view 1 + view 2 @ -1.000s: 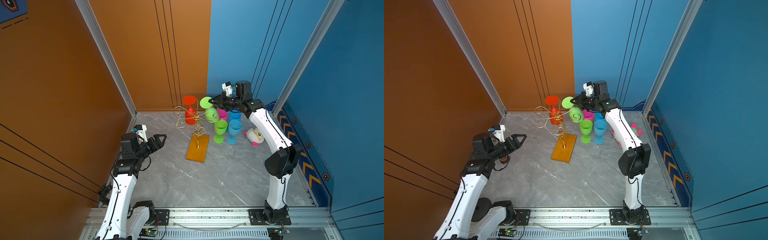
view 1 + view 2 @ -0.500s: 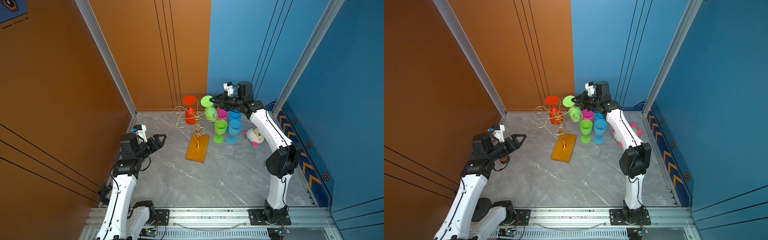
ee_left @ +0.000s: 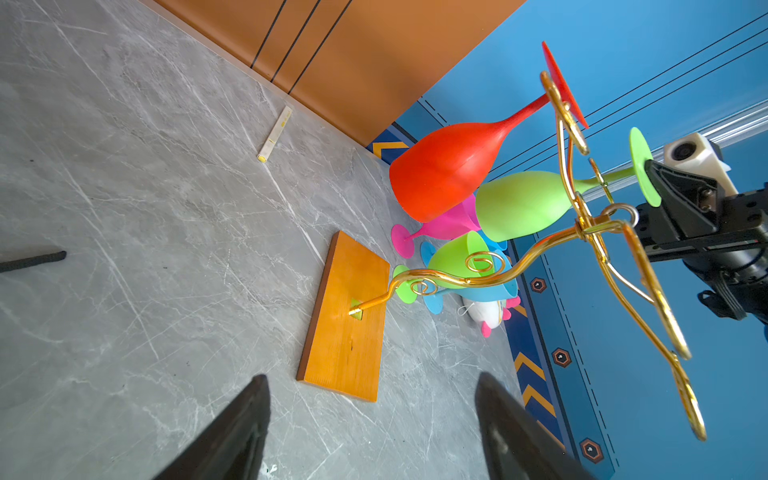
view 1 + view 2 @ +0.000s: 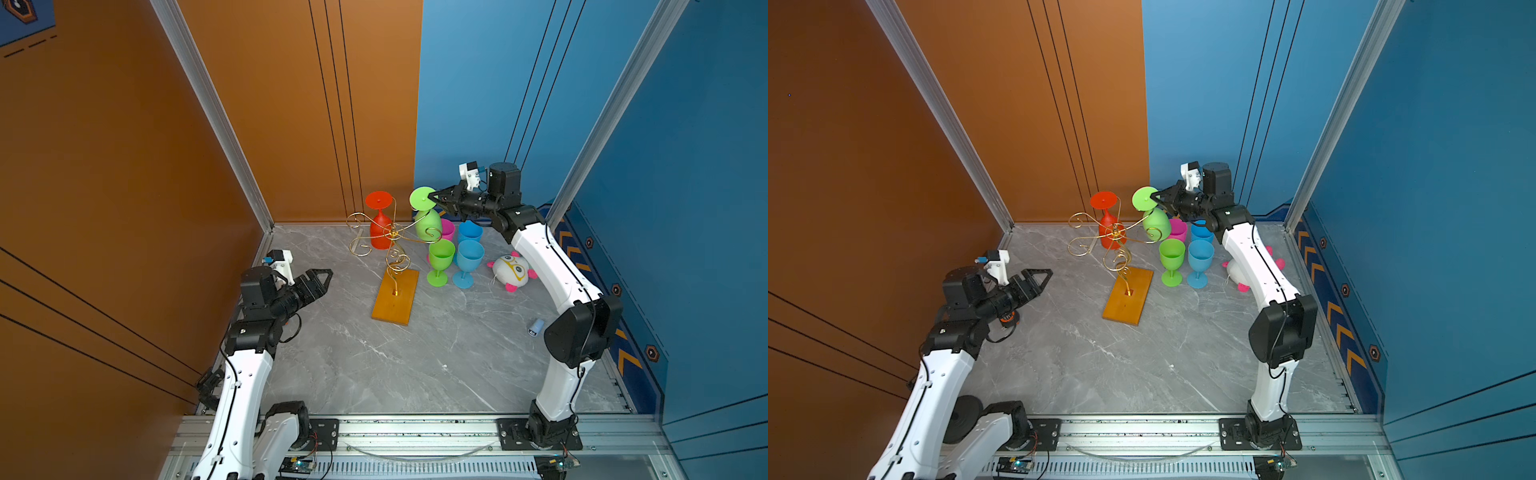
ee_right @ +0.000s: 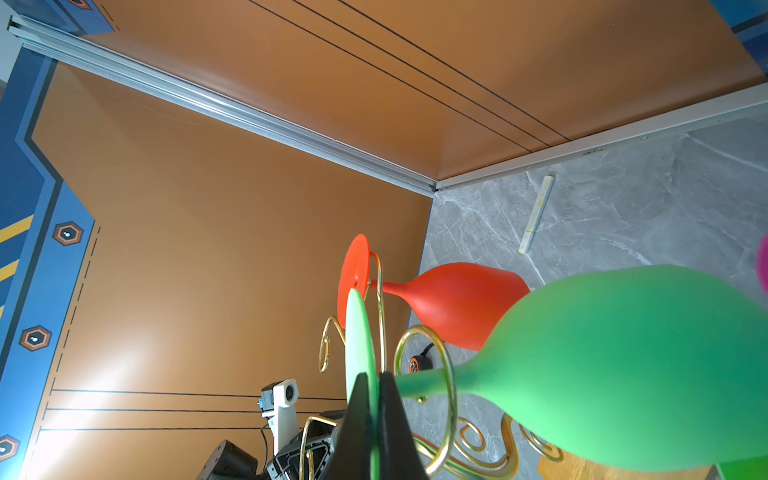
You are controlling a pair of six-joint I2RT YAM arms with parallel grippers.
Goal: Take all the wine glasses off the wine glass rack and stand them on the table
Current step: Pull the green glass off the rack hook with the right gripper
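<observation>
The right jaws were clenched on the foot disc of the green glass (image 4: 428, 224), which hung upside down from a scroll arm of the rack (image 4: 395, 301), beside a hanging red glass (image 4: 379, 235). The left jaws stood released over the bench (image 4: 374, 365), well apart from the rack.

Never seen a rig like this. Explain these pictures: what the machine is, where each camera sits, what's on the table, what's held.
Two white robot arms work over a grey table. Two pictures look down from overhead; the other two come from a camera on each arm's wrist. On the table stands a gold wine glass rack with a red glass and a green glass hanging bowl-down. More glasses stand beside it, and a plush toy lies nearby. The right fingers are shut on the green glass's foot; the left fingers are open and hold nothing.
</observation>
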